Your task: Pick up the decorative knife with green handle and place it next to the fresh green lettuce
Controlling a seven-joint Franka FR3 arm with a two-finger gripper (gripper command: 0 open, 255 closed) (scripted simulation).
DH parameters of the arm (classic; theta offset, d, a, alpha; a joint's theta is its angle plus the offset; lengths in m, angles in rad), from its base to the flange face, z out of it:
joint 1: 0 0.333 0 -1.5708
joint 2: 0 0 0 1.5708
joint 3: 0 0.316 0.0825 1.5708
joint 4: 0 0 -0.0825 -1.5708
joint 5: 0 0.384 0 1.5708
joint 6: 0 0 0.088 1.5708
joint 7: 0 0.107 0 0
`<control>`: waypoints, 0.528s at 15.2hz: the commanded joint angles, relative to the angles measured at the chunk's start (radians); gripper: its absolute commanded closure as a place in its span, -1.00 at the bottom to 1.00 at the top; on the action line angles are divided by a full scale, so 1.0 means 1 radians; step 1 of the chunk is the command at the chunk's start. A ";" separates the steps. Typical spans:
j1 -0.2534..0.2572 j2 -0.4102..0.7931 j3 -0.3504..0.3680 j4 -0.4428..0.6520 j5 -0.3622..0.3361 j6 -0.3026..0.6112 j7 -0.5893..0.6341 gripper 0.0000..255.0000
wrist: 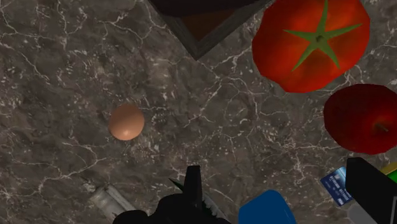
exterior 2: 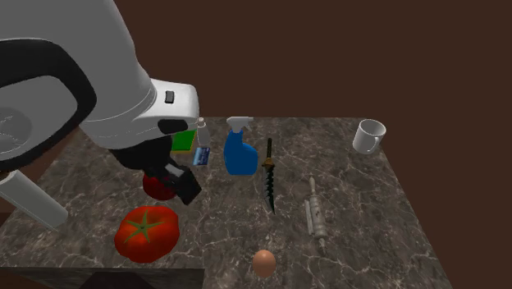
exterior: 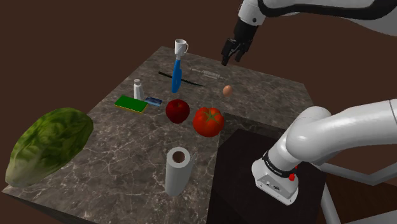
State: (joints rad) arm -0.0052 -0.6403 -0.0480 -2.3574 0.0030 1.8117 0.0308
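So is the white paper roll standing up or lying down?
Standing up. The white paper towel roll rests on its flat end on the dark marbled tabletop, its round core hole facing upward.

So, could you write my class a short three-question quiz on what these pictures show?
1. True or false: the gripper is holding the knife.
2. What stands right beside the knife, on the side away from the rolling pin? A) paper roll B) spray bottle C) mug
3. Fill in: the lettuce lies near the shoulder view's ____ edge.

Key
1. False: the knife lies on the table, and the gripper hangs open above it.
2. B
3. left
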 commanded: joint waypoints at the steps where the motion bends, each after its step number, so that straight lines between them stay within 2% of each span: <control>1: 0.001 0.067 -0.010 0.002 0.001 0.069 -0.012 -1.00; 8: 0.009 0.315 -0.035 0.072 0.021 0.258 -0.050 -1.00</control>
State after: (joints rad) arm 0.0041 -0.3631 -0.0757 -2.3001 0.0210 2.0436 -0.0080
